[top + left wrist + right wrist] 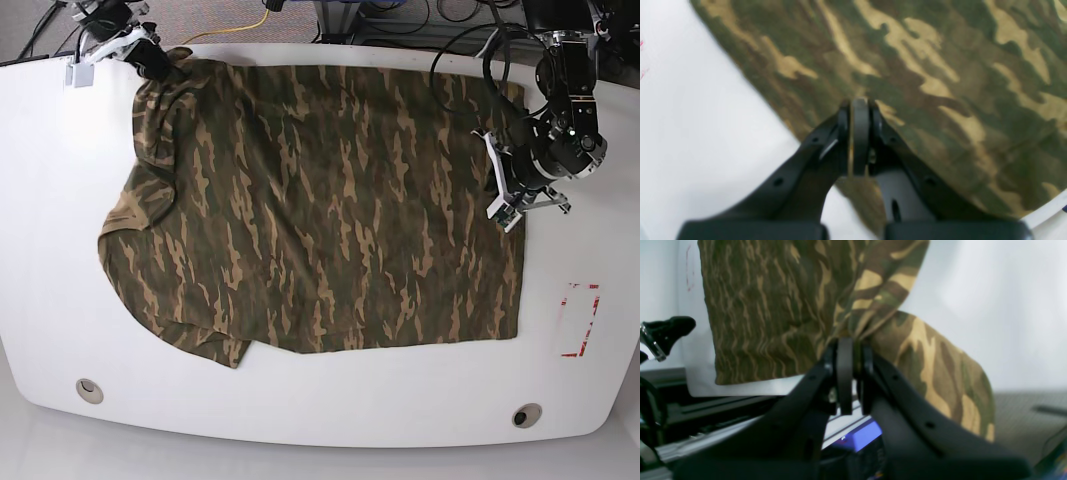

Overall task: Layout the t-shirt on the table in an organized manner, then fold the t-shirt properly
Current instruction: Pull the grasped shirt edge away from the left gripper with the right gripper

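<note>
A: Base view, item one: large soft camouflage-print t-shirt (pixel 330 210) in olive, brown and tan, lay spread across the wide glossy white tabletop (pixel 320 410). Far left sleeve and shoulder were bunched; near left corner was rumpled.

B: Hands?

A: Right hand (pixel 152 62), at the far left corner of that view, had its fingers pressed together, pinching a gathered fold of cloth (pixel 873 306). Left hand (pixel 508 205), at the shirt's right edge, was likewise pressed shut, with nothing caught between the fingers.

B: Risks, as judged?

A: Uneven pulling could drag the whole garment sideways rather than flatten it. The thin left grip might slip free. The right hand's bunched hold could carry a crease into the layout.

B: Unclear entries?

A: Both wrist views were blurred. How much cloth the right hand held could not be told. Collar position was not made out. A small red rectangular outline mark (pixel 581 320) lay well apart, near the right rim.
</note>
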You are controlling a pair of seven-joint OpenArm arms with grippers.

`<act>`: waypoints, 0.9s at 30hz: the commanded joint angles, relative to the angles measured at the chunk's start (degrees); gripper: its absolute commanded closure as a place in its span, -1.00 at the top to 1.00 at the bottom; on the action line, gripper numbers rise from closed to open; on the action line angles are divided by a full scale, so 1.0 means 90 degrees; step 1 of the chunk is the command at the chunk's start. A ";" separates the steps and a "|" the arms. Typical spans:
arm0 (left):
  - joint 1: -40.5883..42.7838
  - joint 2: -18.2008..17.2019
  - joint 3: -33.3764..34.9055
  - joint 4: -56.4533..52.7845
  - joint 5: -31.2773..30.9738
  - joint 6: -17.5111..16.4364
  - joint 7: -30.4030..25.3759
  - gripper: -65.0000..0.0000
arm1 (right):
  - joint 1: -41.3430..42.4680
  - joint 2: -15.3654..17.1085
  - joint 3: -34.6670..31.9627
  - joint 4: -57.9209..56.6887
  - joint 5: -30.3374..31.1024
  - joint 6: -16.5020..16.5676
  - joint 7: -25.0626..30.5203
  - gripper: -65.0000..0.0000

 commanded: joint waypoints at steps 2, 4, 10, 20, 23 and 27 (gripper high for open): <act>-0.0082 -0.0067 -0.0017 0.0095 -0.0042 -0.0004 -0.0093 -0.99 | -0.0264 -0.0107 0.0100 0.0106 0.0160 -0.0278 0.0098 -0.99; -0.0082 -0.0067 0.0012 0.0095 -0.0042 -0.0004 -0.0093 -0.99 | -0.0323 -0.0185 0.0197 0.0106 0.0160 -0.0395 0.0098 -0.98; -0.0092 -0.0067 0.0012 0.0095 -0.0042 -0.0004 -0.0093 -0.99 | -0.0450 -0.0342 0.0461 0.0106 0.0160 -0.0502 0.0098 -0.98; -0.0092 -0.0067 0.0012 0.0095 -0.0042 -0.0004 -0.0093 -0.99 | -0.0567 -0.0351 0.1174 0.0106 -0.0055 -0.0981 0.0098 0.12; -0.0092 -0.0067 0.0012 0.0095 -0.0042 -0.0004 -0.0093 -0.99 | -0.0479 -0.0351 0.1487 0.0116 -0.0065 -0.1128 0.0089 0.44; -0.0092 -0.0067 0.0012 0.0095 -0.0042 -0.0004 -0.0093 -0.99 | -0.0410 -0.0303 0.1565 0.0116 -0.0055 -0.1157 0.0098 0.59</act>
